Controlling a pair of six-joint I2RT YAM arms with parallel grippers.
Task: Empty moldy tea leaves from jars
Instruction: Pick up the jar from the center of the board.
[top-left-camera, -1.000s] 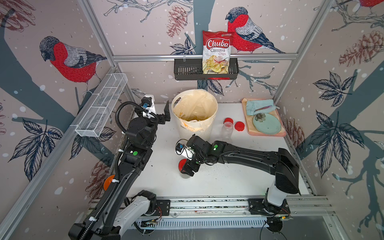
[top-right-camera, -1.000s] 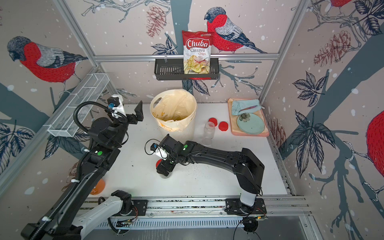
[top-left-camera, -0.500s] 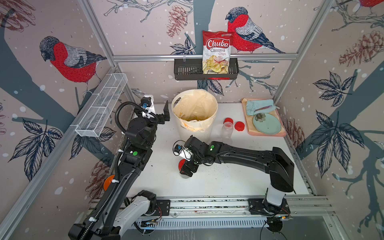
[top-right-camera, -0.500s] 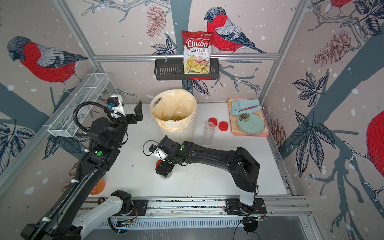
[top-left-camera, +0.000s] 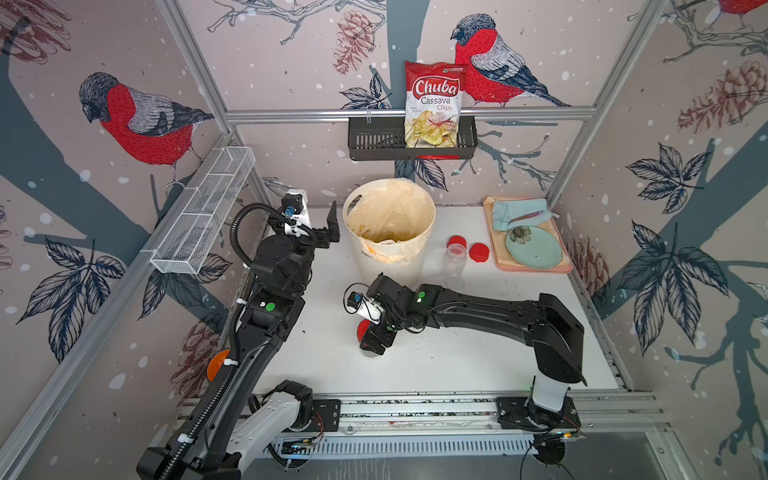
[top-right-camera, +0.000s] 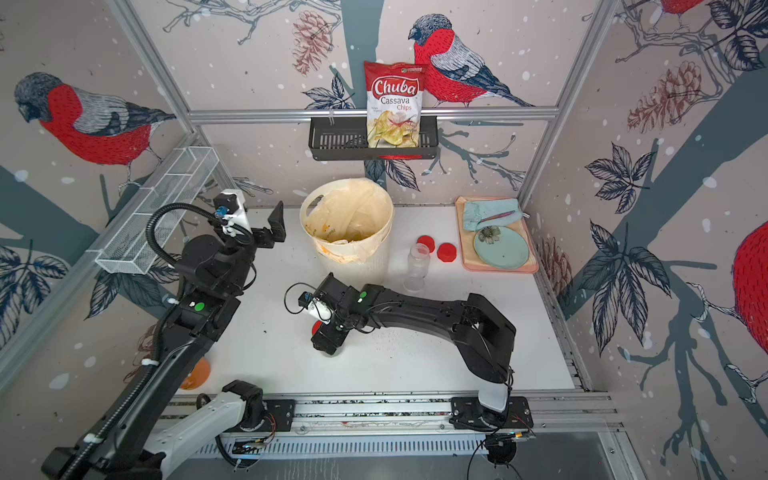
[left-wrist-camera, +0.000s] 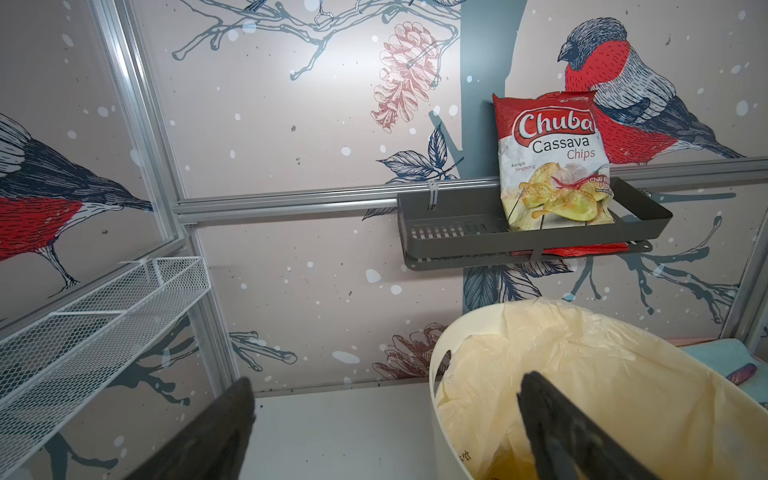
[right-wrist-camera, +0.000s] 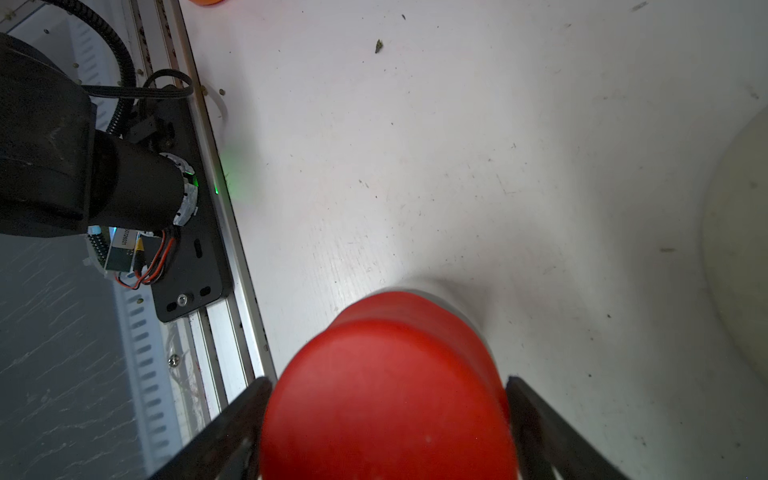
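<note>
Straddling red-lidded jar (right-wrist-camera: 386, 395) with right jaws, grip undeterminable; holding left jaws wide apart at nine o'clock of bin (top-left-camera: 409, 270).

Both top views look down on table (top-left-camera: 457, 365), left wrist toward bin (left-wrist-camera: 451, 440), right wrist close over lid (right-wrist-camera: 386, 395).

Lid (right-wrist-camera: 386, 386) smooth red plastic; table (right-wrist-camera: 457, 166) matt white, scuffed; basket (top-left-camera: 200, 217) wire mesh
</note>
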